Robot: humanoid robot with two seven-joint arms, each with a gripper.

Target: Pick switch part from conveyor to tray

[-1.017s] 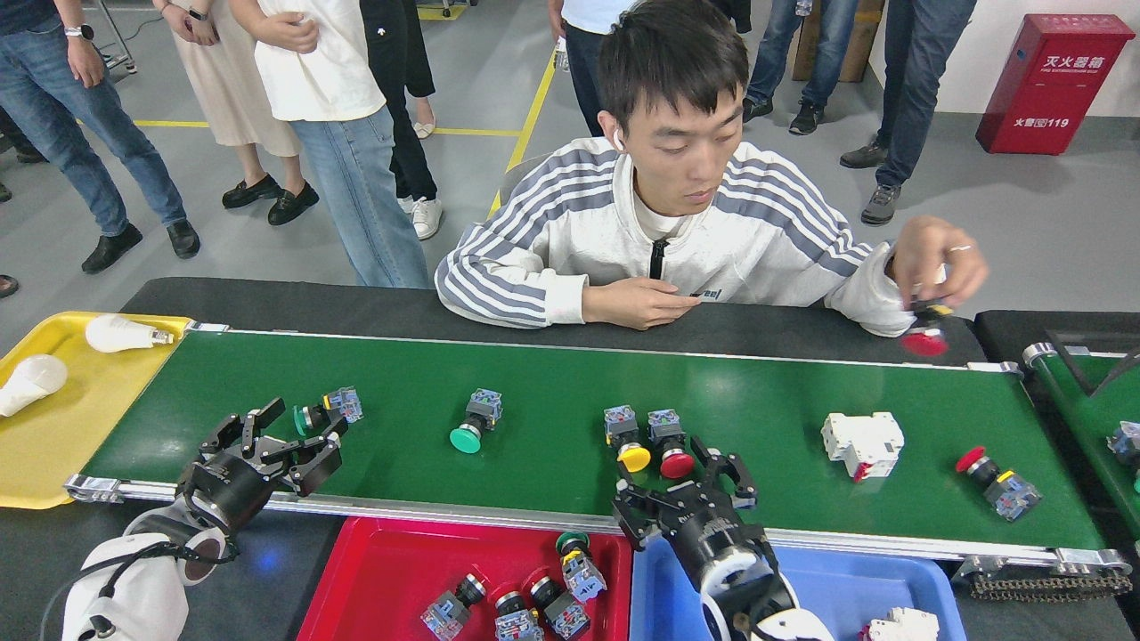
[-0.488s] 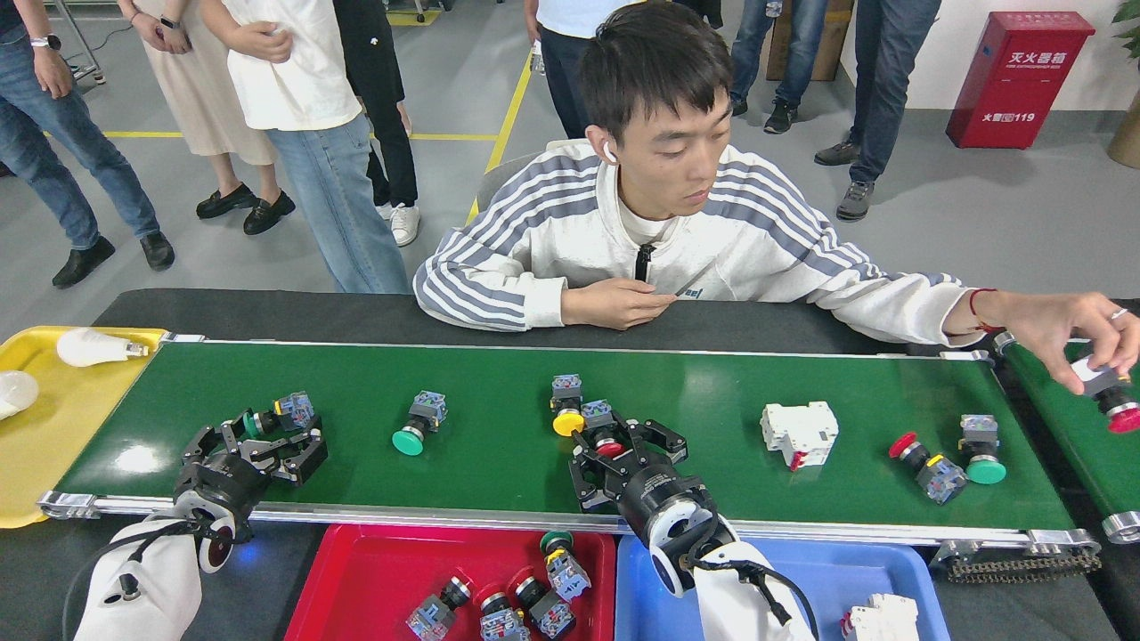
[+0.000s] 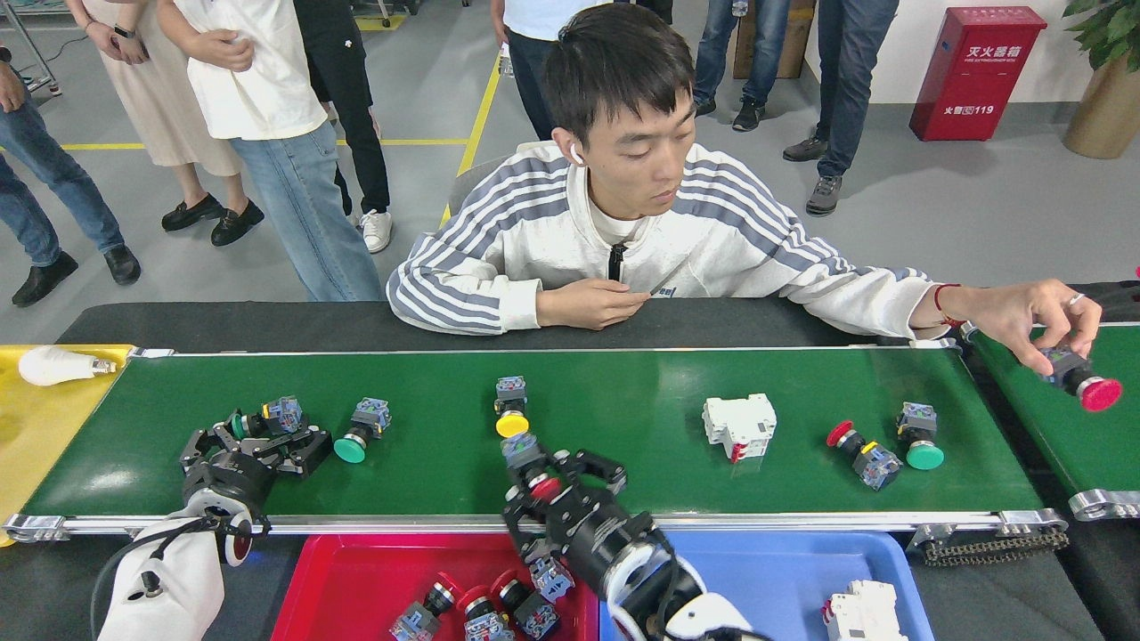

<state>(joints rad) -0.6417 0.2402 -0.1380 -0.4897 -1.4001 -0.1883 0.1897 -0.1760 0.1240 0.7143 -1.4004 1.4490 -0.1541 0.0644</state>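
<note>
Gripping a red switch part (image 3: 533, 472), right claw (image 3: 557, 485) closed over the conveyor (image 3: 623, 418)

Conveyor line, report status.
Right claw shut on red switch part at conveyor near edge, red tray just below. Left claw open around green switch part. Nothing in the way.

A factory floor: conveyor (image 3: 623, 418), yellow floor line (image 3: 463, 142), red fire-extinguisher cabinet (image 3: 975, 71), sorting trays (image 3: 356, 579).
</note>
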